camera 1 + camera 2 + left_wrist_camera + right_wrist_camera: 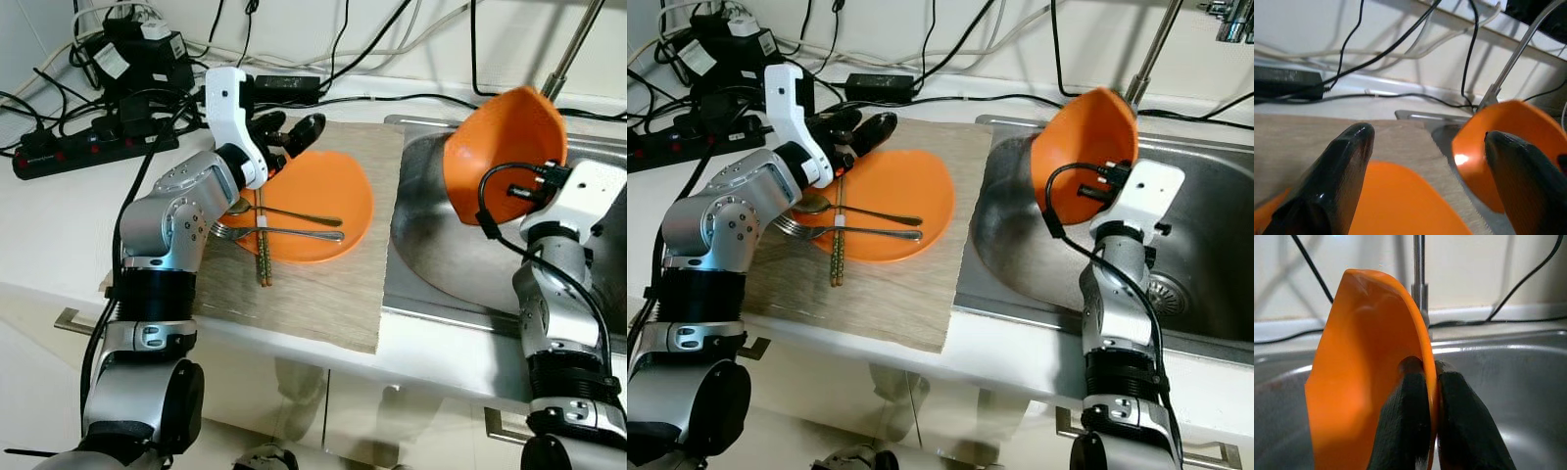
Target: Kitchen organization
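On the mat (313, 284) lie chopsticks (263, 257), fork (279, 232) and spoon (284, 212) across the plate (333, 201). Beyond, the left gripper (291, 134) hovers spread. Right, the right gripper (1431, 396) pinches the bowl (505, 147) rim above the sink (441, 255); setting it down seems next.

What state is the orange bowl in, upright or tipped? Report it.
Tipped. The right gripper pinches the orange bowl by its rim, holding it on edge above the sink.
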Motion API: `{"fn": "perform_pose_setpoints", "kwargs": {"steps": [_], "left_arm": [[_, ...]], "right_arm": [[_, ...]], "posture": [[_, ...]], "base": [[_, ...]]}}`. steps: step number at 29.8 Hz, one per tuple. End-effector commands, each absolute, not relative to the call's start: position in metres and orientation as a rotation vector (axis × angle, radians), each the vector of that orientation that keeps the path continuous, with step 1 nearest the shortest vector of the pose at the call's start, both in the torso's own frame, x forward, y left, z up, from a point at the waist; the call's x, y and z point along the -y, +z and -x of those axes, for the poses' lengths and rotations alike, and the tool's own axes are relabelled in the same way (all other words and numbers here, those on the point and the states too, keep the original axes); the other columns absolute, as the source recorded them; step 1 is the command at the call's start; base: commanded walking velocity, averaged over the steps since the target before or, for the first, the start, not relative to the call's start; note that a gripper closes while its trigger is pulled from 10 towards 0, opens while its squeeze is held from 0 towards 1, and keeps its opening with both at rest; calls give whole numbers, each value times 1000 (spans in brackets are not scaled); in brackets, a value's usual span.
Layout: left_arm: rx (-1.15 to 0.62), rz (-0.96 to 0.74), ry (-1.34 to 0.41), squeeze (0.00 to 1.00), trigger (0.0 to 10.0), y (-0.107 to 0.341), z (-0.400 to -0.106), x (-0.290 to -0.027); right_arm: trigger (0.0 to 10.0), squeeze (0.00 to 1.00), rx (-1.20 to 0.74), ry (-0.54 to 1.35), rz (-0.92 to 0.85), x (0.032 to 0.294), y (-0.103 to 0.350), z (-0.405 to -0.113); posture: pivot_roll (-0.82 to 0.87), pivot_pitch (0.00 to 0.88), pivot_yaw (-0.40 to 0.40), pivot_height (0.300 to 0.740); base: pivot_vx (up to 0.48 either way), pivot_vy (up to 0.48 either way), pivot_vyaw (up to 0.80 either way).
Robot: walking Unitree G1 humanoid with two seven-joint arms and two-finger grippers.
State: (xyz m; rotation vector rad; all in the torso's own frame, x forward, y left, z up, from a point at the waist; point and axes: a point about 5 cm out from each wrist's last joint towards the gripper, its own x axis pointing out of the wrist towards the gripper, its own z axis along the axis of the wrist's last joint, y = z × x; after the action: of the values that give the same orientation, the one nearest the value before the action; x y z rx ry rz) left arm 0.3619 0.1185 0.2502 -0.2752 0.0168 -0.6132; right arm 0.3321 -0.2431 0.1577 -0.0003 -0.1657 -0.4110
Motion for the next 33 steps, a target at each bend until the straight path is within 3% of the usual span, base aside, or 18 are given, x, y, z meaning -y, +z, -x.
{"fn": "perform_pose_setpoints", "kwargs": {"steps": [1, 2, 4, 17, 27, 29, 30, 33], "left_arm": [[-3, 258, -615, 0, 10000, 257, -361, -120], [-4, 256, -614, 0, 10000, 257, -361, -120], [-10, 254, -606, 0, 10000, 255, -363, -122], [-20, 250, -595, 0, 10000, 256, -364, -125], [-38, 246, -589, 0, 10000, 255, -365, -127], [-42, 247, -585, 0, 10000, 254, -366, -128], [-43, 247, -583, 0, 10000, 254, -367, -128], [-46, 247, -580, 0, 10000, 254, -367, -129]], "right_arm": [[0, 0, 152, -430, -16, 243, 156, -334], [0, 255, 135, -437, -31, 244, 153, -334], [0, 980, 88, -451, -59, 246, 145, -334], [0, 1000, -102, -434, -200, 231, 107, -339], [0, 1000, -102, -410, -209, 224, 110, -343], [471, 1000, -108, -401, -187, 224, 110, -345], [10000, 1000, -107, -394, -186, 223, 111, -346], [10000, 1000, -84, -387, -170, 222, 119, -347]], "posture": [[-15, 0, 77, 740], [-15, 0, 78, 740], [-16, 0, 78, 740], [-1, 0, 78, 740], [-2, 0, 80, 740], [-2, 0, 80, 740], [-3, 0, 80, 740], [-3, 0, 79, 740]], "base": [[0, 0, 0], [0, 0, 0], [0, 0, 0], [0, 0, 0], [0, 0, 0], [0, 0, 0], [0, 0, 0], [0, 0, 0]]}}
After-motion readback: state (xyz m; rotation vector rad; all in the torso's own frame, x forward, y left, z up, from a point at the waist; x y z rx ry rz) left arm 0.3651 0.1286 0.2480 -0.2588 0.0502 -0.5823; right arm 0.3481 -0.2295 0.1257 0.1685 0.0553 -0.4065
